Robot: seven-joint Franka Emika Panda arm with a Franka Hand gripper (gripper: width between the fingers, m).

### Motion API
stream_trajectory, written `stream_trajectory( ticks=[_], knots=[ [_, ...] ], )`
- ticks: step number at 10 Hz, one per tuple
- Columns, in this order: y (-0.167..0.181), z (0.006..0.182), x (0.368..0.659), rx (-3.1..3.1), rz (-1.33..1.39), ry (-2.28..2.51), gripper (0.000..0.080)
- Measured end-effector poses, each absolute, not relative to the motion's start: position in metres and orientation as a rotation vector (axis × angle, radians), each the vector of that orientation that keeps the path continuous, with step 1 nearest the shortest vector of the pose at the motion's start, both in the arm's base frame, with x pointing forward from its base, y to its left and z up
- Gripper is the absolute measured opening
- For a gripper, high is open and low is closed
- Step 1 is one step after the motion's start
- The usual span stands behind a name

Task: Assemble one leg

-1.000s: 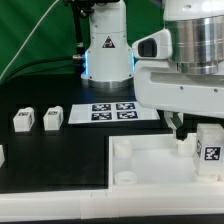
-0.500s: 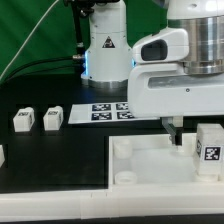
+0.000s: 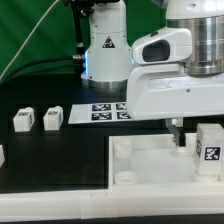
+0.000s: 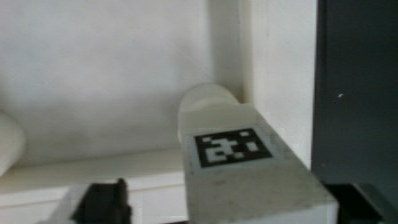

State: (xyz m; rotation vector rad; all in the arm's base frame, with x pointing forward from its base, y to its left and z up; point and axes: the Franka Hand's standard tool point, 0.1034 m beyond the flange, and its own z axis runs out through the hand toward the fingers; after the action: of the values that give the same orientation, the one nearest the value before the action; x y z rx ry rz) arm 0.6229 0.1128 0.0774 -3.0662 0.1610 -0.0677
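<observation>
**Wrist view has the leg (image 4: 246, 175) right up close, gripper (image 3: 178, 132) fingers parked on either side of it**

Closest in, we get the leg filling a good chunk of the wrist view. It's a white block with a rounded end, and its black-and-white tag (image 4: 228, 148) faces the camera. One dark finger (image 4: 111, 200) shows near the frame's edge with a gap between it and the leg. The other finger shows at the bottom-right corner, but we honestly can't tell how wide the jaws are. Nothing seems to be pinched in them.

Switching to the exterior view and working front to back, the big white square piece (image 3: 150, 162) lies nearest the camera. The leg (image 3: 209, 143) stands on it at the near right corner at about 3 o'clock in the frame. It's upright, long axis vertical, tag facing us. We can't say whether it's properly seated in a corner socket.

The bit that matters is that the leg sits between the gripper's open fingers, apparently not touching. Our read is that the fingers already straddle the leg and need only close. With an upright block like that, a nudge from one finger could tip it.

Further back, two spare legs (image 3: 38, 118) sit on the black table (image 3: 70, 150) at about 9 o'clock, well apart from the action. The marker board (image 3: 112, 110) lies to the right of them, and the arm's base (image 3: 106, 50) is at 12 o'clock.
</observation>
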Motion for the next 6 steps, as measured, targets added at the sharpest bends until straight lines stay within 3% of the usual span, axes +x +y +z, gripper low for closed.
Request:
stream_trajectory(
  ticks=[1,2,6],
  knots=[
    [0.1128,0.0774,0.6229,-3.066,-0.068,0.161,0.0366],
    [0.1128,0.0774,0.6229,-3.066,-0.068,0.161,0.0290],
    [0.1131,0.0773,0.6228,-3.055,-0.063,0.279,0.0290]
  ],
)
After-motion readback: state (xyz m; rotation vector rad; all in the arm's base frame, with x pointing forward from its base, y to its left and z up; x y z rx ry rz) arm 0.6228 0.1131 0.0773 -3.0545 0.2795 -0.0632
